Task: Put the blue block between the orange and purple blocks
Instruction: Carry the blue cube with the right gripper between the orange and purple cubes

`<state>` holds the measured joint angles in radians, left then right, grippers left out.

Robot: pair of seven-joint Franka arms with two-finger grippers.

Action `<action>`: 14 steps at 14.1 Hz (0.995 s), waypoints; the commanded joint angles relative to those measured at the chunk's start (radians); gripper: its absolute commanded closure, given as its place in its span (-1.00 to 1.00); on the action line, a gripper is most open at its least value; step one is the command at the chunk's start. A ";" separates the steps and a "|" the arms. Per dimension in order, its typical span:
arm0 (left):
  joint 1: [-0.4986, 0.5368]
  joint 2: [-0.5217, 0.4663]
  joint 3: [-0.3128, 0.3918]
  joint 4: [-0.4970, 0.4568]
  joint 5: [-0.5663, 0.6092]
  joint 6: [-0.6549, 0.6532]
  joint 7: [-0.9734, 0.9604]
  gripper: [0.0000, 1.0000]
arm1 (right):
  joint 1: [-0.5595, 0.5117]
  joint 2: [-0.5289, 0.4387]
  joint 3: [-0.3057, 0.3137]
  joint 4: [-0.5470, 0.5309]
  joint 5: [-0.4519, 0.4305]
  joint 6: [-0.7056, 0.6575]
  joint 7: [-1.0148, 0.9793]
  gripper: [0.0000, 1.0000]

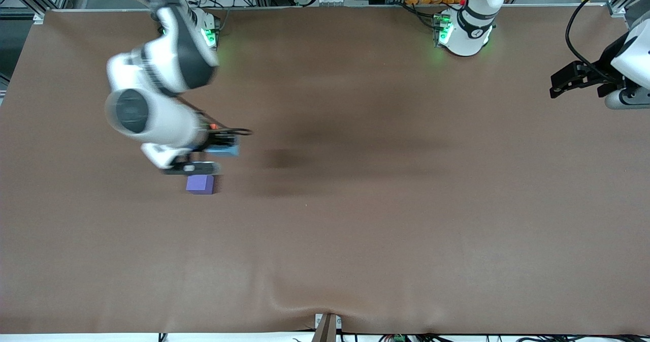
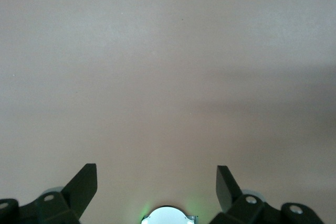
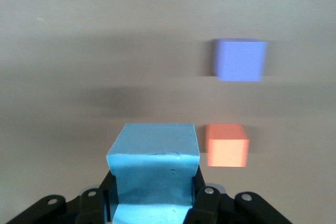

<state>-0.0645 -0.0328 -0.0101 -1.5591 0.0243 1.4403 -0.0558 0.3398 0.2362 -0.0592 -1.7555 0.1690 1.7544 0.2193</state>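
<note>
My right gripper (image 1: 216, 155) is shut on the light sky-blue block (image 1: 225, 150) and holds it in the air well above the table. In the right wrist view the blue block (image 3: 153, 153) sits squeezed between the fingers of the gripper (image 3: 153, 195). The orange block (image 3: 227, 144) and the purple block (image 3: 240, 59) lie apart on the table ahead of it, with a gap between them. In the front view the purple block (image 1: 200, 184) lies just nearer the camera than the gripper. The right arm hides the orange block there. My left gripper (image 1: 557, 86) waits, open and empty (image 2: 156, 182).
The brown table cover (image 1: 355, 220) has a raised wrinkle at its near edge by the middle. The left arm's base (image 1: 464, 32) and the right arm's base (image 1: 208, 32) stand along the edge farthest from the camera.
</note>
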 commanded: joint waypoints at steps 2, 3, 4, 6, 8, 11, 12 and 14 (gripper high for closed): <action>0.006 -0.025 -0.008 -0.019 0.000 0.008 0.037 -1.00 | -0.071 -0.078 0.019 -0.211 -0.017 0.113 -0.087 1.00; 0.006 -0.025 -0.008 -0.019 0.000 0.011 0.051 -1.00 | -0.077 -0.087 0.018 -0.248 -0.025 0.150 -0.122 1.00; 0.006 -0.025 -0.008 -0.019 -0.001 0.017 0.056 -1.00 | -0.103 -0.086 0.018 -0.271 -0.025 0.178 -0.155 1.00; 0.003 -0.024 -0.008 -0.019 0.000 0.025 0.063 -1.00 | -0.128 -0.077 0.018 -0.315 -0.026 0.236 -0.166 1.00; 0.009 -0.022 -0.004 -0.018 -0.007 0.035 0.169 -1.00 | -0.127 -0.074 0.018 -0.375 -0.025 0.330 -0.166 1.00; 0.006 -0.019 -0.001 -0.018 -0.001 0.035 0.111 -1.00 | -0.124 -0.051 0.019 -0.415 -0.025 0.413 -0.166 1.00; 0.006 -0.016 -0.004 -0.018 -0.001 0.037 0.073 -1.00 | -0.119 -0.045 0.019 -0.433 -0.025 0.443 -0.166 1.00; 0.006 -0.012 -0.007 -0.022 -0.001 0.045 0.067 -1.00 | -0.119 -0.026 0.018 -0.440 -0.025 0.464 -0.166 1.00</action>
<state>-0.0632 -0.0338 -0.0089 -1.5619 0.0243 1.4662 0.0328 0.2293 0.2132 -0.0498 -2.1655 0.1545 2.1840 0.0643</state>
